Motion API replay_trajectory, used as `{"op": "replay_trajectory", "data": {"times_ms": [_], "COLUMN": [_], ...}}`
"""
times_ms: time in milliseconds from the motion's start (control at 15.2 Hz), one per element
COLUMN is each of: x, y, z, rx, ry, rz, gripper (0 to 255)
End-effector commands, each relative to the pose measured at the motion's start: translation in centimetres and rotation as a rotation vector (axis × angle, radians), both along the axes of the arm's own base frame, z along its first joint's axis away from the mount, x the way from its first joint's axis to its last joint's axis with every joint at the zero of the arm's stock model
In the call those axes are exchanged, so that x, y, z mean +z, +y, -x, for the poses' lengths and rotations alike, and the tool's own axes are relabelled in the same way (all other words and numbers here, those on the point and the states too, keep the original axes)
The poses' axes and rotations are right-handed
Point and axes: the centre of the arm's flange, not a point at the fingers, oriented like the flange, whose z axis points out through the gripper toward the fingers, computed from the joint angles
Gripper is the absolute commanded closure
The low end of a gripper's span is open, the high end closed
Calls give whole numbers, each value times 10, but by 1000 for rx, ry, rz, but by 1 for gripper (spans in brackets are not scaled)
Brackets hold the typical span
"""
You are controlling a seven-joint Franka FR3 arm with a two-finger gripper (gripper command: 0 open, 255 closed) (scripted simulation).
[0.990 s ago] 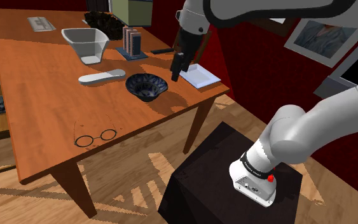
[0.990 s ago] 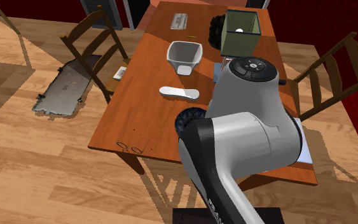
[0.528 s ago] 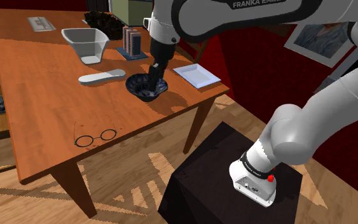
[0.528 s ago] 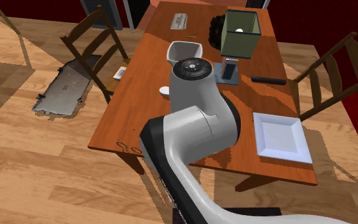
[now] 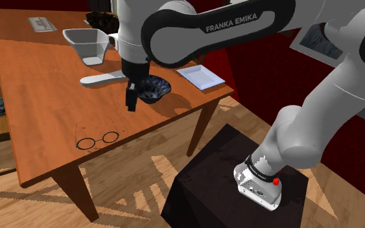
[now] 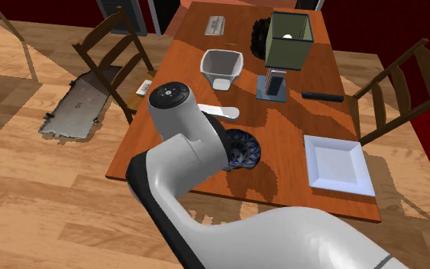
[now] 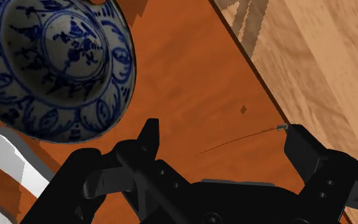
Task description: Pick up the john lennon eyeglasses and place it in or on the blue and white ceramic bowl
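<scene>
One orange-brown wooden table [image 5: 38, 84] was seen on a plank floor [image 6: 45, 199], with dark red walls [image 5: 259, 71] behind it and a framed picture [image 5: 323, 39] hung on them. A chair [image 6: 110, 53] was set at one long side of the table and a second chair [image 6: 404, 80] at the other. A grey flat panel [image 6: 74, 111] was laid on the floor beside the first. The black stand [image 5: 220, 188] was placed off the table's corner.

The blue and white bowl [image 7: 50, 63] was set upright near the table's edge on the robot's side, its patterned inside turned to the wrist view. A white squared container [image 6: 221, 65] and a long white object [image 5: 103, 79] were set farther up the table. A green-shaded lamp with a pale bulb inside was placed near the container. A white square plate [image 6: 339, 164] was laid near the corner by the stand.

The round-lensed eyeglasses [image 5: 98, 139] were laid flat near the table's edge at the shoulder view's lower left, well apart from the bowl, with bare wood between them. The gripper [image 5: 131, 103] was held over the tabletop just beside the bowl, on the eyeglasses' side. Its fingers [image 7: 147, 143] were spread wide, with nothing clasped between them.
</scene>
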Motion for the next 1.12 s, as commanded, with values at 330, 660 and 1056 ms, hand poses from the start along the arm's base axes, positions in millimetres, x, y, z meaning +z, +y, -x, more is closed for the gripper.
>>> {"op": "replay_trajectory", "data": {"times_ms": [330,660,1056], "x": [-35,-61,-93], "y": [87,134,133], "z": [2,13,10], "rx": [230,356,356], "ry": [-15,-23,-23], "rz": [28,44,44], "gripper": [0,0,0]}}
